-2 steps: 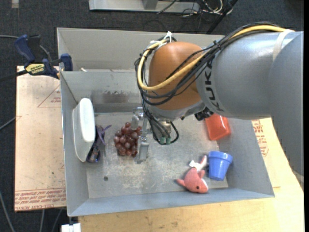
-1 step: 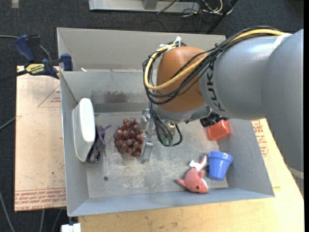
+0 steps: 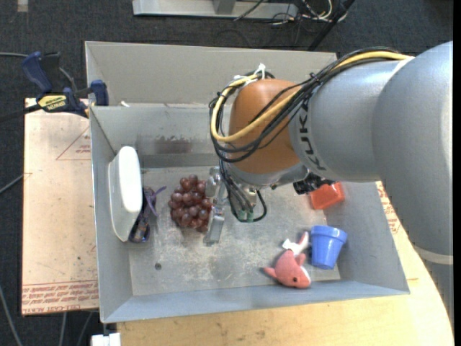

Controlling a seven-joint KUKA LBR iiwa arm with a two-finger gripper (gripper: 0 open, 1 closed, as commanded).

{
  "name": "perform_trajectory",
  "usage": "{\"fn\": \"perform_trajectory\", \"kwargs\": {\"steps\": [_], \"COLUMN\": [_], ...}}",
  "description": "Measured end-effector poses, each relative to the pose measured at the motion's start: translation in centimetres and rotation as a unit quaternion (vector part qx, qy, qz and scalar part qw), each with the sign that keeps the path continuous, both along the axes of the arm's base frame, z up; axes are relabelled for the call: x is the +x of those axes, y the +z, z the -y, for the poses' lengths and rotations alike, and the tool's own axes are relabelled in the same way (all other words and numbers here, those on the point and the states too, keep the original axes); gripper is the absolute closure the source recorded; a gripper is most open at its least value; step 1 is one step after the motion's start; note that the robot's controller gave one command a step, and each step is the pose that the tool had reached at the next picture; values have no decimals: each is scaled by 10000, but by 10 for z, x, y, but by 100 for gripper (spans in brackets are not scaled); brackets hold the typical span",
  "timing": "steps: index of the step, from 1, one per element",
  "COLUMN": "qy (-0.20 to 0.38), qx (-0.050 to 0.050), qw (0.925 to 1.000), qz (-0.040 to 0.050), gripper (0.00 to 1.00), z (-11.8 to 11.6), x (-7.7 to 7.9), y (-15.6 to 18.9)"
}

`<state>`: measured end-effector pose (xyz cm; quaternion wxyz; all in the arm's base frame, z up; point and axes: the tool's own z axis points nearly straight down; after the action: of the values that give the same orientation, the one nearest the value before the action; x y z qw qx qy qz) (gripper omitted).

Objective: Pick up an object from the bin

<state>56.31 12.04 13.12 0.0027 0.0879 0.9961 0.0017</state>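
Arm (image 3: 374, 114) and its orange wrist cover (image 3: 263, 125) hang over the bin (image 3: 216, 298) and hide part of the floor beneath. Below the cover the hand (image 3: 216, 223) is down near the floor, touching or just beside a bunch of dark red grapes (image 3: 190, 202), which lies on the hand's side away from the arm. Whether the hand is open or closed I cannot tell, and nothing shows gripped in it. The grapes, being nearest, look like the likeliest pick. To do the step well, the hand should probably be centred over the bunch rather than at its edge. It should then close gently across the widest part, since a lumpy cluster may roll or squeeze out sideways. Beyond the grapes, farther from the hand, a white oblong with purple straps (image 3: 128, 189) lies by the wall and is best kept clear of. Well apart, on the arm's side of the hand, lie an orange block (image 3: 326, 194), a blue cup (image 3: 328, 246) and a pink toy (image 3: 290, 271).
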Motion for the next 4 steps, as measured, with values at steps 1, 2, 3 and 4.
{"fn": "perform_trajectory", "kwargs": {"steps": [1,2,3,4], "qy": [-133,-275,-291,-296], "qx": [4,29,29,27], "qw": [9999,9996,9996,9995], "qz": [-14,52,58,62], "gripper": [0,100,100,100], "z": [1,0,0,0], "x": [10,15,15,15], "y": [-52,-75,-73,-67]}}
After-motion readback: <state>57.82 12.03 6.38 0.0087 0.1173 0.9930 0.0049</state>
